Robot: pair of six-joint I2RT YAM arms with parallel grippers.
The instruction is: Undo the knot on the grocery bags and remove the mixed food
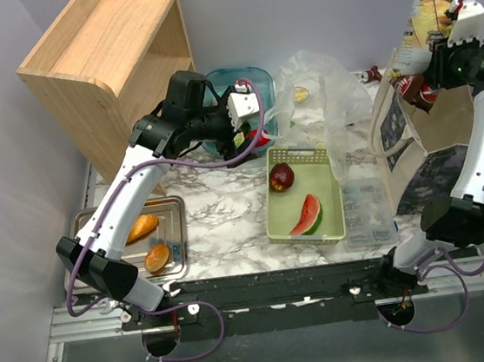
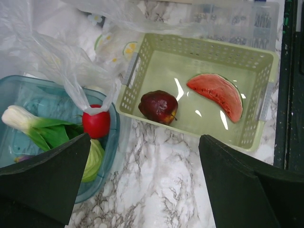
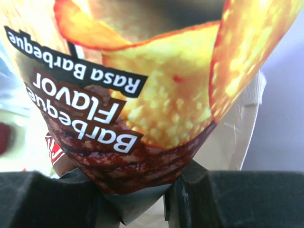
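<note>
My right gripper [image 1: 438,40] is raised at the far right, shut on the bottom edge of a barbecue chips bag [image 1: 419,23] [image 3: 142,95], which hangs above a brown paper bag [image 1: 419,139]. The crinkly translucent grocery bag [image 1: 318,80] [image 2: 57,57] lies at the back, behind the green basket [image 1: 329,180] [image 2: 256,61]. The basket holds a dark red apple [image 1: 281,176] [image 2: 158,107] and a watermelon wedge [image 1: 307,215] [image 2: 216,95]. My left gripper [image 1: 256,134] [image 2: 145,180] hangs open and empty over the marble, beside a teal tub [image 2: 28,95] with a tomato [image 2: 96,124], a leafy vegetable [image 2: 33,126] and cabbage [image 2: 92,159].
A metal tray [image 1: 171,208] at the front left carries two bread rolls [image 1: 142,227]. A wooden shelf [image 1: 114,56] stands at the back left. A clear plastic box [image 1: 363,211] sits right of the basket. Grey walls close in both sides.
</note>
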